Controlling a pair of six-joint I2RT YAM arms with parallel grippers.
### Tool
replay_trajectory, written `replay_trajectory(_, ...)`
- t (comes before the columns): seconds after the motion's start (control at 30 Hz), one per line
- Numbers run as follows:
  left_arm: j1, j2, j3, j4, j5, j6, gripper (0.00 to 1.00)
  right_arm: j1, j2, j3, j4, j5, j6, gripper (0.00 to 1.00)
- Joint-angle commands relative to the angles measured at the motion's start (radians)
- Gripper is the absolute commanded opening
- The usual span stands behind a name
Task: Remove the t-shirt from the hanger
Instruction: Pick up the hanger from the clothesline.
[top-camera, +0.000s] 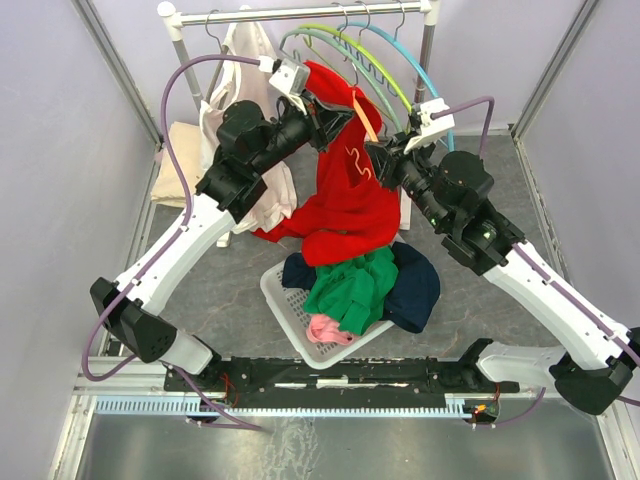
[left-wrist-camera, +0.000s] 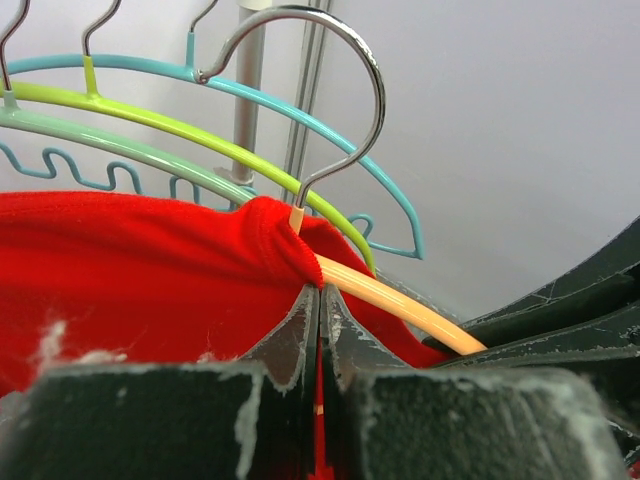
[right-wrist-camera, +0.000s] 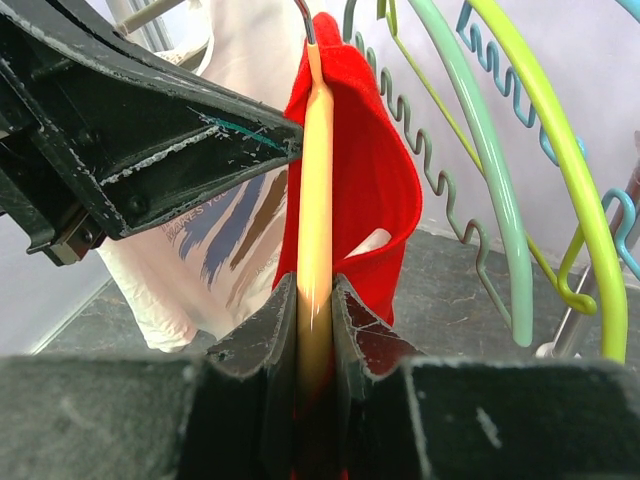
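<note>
- The left fingers (left-wrist-camera: 290, 345) are pinched shut on the collar of the red t-shirt (left-wrist-camera: 130, 270), just under the hook of the peach hanger (left-wrist-camera: 400, 305).
- The right fingers (right-wrist-camera: 265, 330) clamp the hanger's bare arm, which runs straight up between them.
- The red t-shirt covers only the hanger's far side and drapes below both sets of fingers toward the white basket (top-camera: 283, 300).

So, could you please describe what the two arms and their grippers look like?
The left arm and right arm match: white links between bulky black joints, a lilac cable looping along each, and a white camera block at the wrist. The left gripper and right gripper have dark wedge-shaped fingers, scuffed whitish at the edges.
</note>
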Motion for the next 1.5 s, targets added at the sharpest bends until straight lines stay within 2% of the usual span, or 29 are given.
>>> replay_trajectory(0.0,-0.02,-0.05,0.034,-0.014,0.038,-0.002,0.1,0.004,-0.019,0.006,0.125,-0.007,-0.004,0.02)
replay_trajectory(0.1,-0.02,-0.079,0.002,-0.003,-0.039,0.009,0.4,0.003,-0.025,-0.001,0.124,-0.006,-0.007,0.02)
replay_trajectory(0.17,-0.021,-0.107,-0.036,0.043,-0.077,0.018,0.55,0.003,-0.029,-0.007,0.123,-0.007,-0.01,0.02)
replay_trajectory(0.2,-0.02,-0.117,-0.048,0.06,-0.091,0.025,0.58,0.003,-0.031,-0.009,0.121,-0.01,-0.011,0.02)
replay_trajectory(0.5,-0.02,-0.134,-0.084,0.186,-0.096,0.106,0.63,0.003,-0.051,-0.024,0.118,-0.065,-0.013,0.02)
replay_trajectory(0.8,-0.02,-0.075,-0.064,0.176,-0.099,0.148,0.61,0.003,-0.09,-0.033,0.109,-0.138,-0.013,0.02)
replay_trajectory(1.0,-0.02,-0.039,-0.032,0.149,-0.104,0.166,0.56,0.003,-0.089,-0.026,0.097,-0.164,-0.015,0.02)
replay_trajectory(1.13,-0.022,-0.039,-0.031,0.148,-0.118,0.172,0.47,0.003,-0.088,-0.025,0.093,-0.165,-0.012,0.02)
replay_trajectory(1.47,-0.028,-0.042,-0.029,0.127,-0.119,0.204,0.18,0.003,-0.082,-0.011,0.091,-0.165,0.005,0.02)
